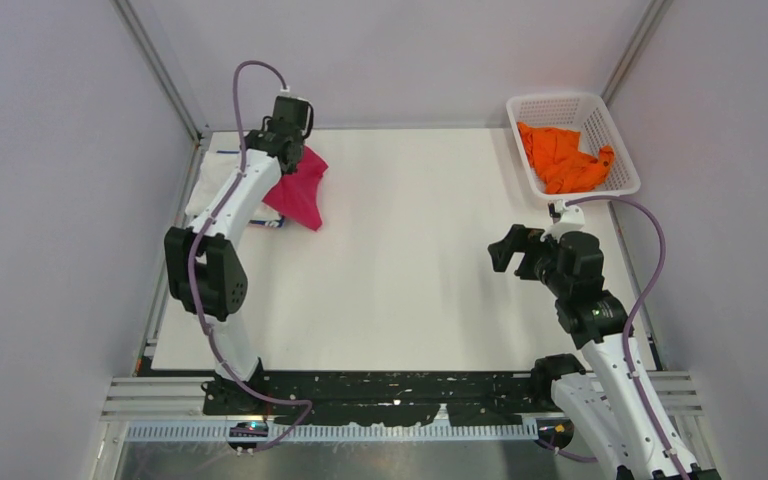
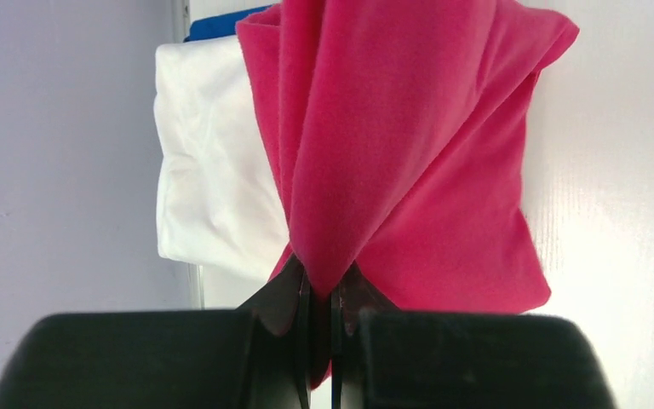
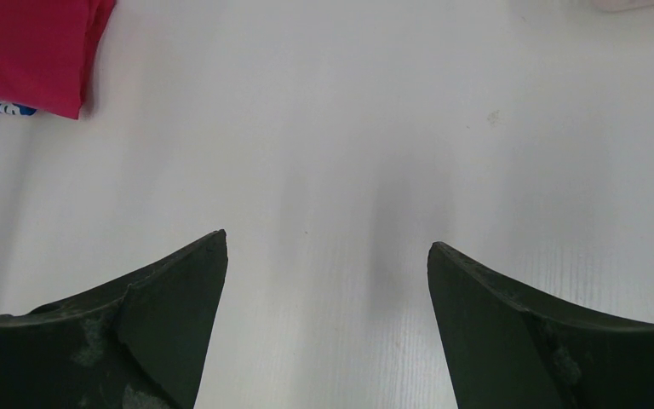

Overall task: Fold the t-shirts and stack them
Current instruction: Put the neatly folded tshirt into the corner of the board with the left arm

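— Your left claw was clamped on a bunched fold of the magenta t-shirt, wasn't it?

— Yes. Your left wrist view showed the jaws almost together with pink cloth pinched between them, and the rest of the shirt spread toward the top of the frame. It also gave you a white t-shirt at left, partly covered by the magenta one, and the edge of a blue t-shirt at upper left.

— What did the overhead view add for you?

— The orange t-shirt, crumpled in the white basket at upper right, which neither wrist view caught. It placed the magenta one at the upper left of the table.

— And your right claw?

— Spread wide and holding nothing, above the table at right of centre. Its own view caught a magenta corner and a bit of white and blue cloth at upper left.
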You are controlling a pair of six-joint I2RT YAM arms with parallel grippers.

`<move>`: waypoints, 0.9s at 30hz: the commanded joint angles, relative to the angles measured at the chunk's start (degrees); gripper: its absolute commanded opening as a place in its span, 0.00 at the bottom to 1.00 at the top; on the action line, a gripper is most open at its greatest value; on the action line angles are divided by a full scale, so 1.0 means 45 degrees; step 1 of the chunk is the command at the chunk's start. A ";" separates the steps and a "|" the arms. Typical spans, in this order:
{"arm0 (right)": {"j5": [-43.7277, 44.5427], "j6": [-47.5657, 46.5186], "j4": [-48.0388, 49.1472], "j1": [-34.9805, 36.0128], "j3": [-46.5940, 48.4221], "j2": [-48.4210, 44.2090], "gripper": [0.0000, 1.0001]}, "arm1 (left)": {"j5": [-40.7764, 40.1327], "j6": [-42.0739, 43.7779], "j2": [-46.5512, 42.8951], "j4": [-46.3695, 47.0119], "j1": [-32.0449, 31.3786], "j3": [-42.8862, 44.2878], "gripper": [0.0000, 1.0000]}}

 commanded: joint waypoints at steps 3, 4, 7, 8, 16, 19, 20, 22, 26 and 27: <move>0.0059 0.0036 0.0737 0.0009 0.0031 -0.0054 0.96 | 0.0045 0.0450 -0.1584 -0.0559 -0.0069 0.1085 0.00; 0.0052 0.0032 0.0736 -0.0002 0.0012 -0.0076 0.95 | 0.0121 0.0510 -0.1631 -0.0753 -0.0055 0.1239 0.00; 0.0026 0.0048 0.0746 0.0007 0.0017 -0.0185 0.96 | 0.0341 0.0475 -0.1806 -0.1439 -0.0060 0.1829 0.00; 0.0028 0.0038 0.0754 0.0008 0.0019 -0.0198 0.95 | 0.0366 0.0420 -0.1871 -0.1673 -0.0051 0.2043 0.00; -0.0029 0.0068 0.0758 0.0005 -0.0018 -0.0185 0.96 | 0.0972 0.0324 -0.1937 -0.2768 0.0073 0.3534 0.00; 0.0031 0.0056 0.0756 0.0003 -0.0020 -0.0210 0.95 | 0.1322 0.0258 -0.1686 -0.2833 0.0375 0.3688 0.00; 0.0050 0.0055 0.0776 0.0005 -0.0020 -0.0218 0.95 | 0.1487 0.0210 -0.1570 -0.2866 0.0535 0.3686 0.00; 0.0142 0.0049 0.0771 0.0008 -0.0020 -0.0176 0.95 | 0.1848 0.0137 -0.1300 -0.2866 0.0885 0.3640 0.00; 0.0314 0.0038 0.0756 0.0008 0.0016 -0.0031 0.95 | 0.2674 0.0098 -0.0517 -0.2828 0.1839 0.3714 0.00; 0.0357 0.0034 0.0756 0.0008 0.0033 -0.0016 0.96 | 0.3287 0.0092 -0.0299 -0.2821 0.2137 0.3785 0.00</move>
